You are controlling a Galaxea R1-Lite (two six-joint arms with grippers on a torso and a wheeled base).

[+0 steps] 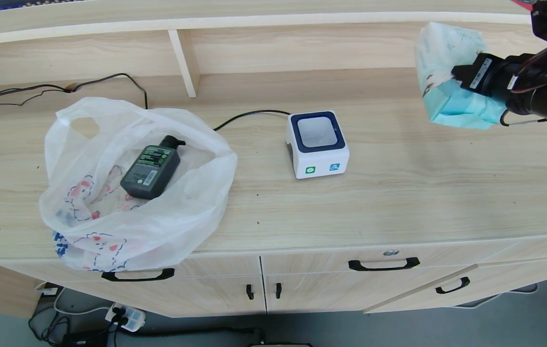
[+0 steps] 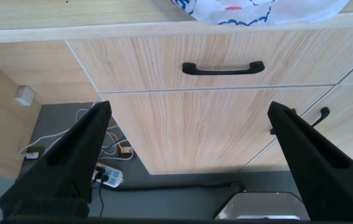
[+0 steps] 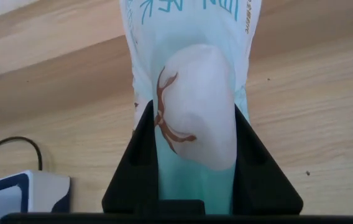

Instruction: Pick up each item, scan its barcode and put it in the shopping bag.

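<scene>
Teal-and-white plastic film wraps the tissue pack (image 1: 449, 72), which hangs in the air above the far right end of the pale wood counter (image 1: 422, 183). The right gripper (image 3: 195, 158) is closed on one end of the pack, and its two black fingers press in from either side so that the soft wrap bulges between them.

The pack looks light and squashy, unlikely to be hurt by a firm pinch. Its glossy film is probably slippery, so a hold across the broad middle seems safer than one at a crimped end. Too hard a squeeze could crease whichever face carries the barcode, and where that is cannot be made out.

The white barcode scanner (image 1: 317, 143), its window facing up inside a dark blue frame, stands mid-counter, well apart from the pack. A black cable (image 1: 249, 114) runs back from it.

Further left lies the open white shopping bag (image 1: 196, 193), printed with cartoon figures. A dark pump bottle (image 1: 152, 166) is already on its side within it.

The left gripper (image 2: 189, 109) is down in front of the cabinet, jaws spread wide and empty, facing a drawer with a black handle (image 2: 223, 67).
</scene>
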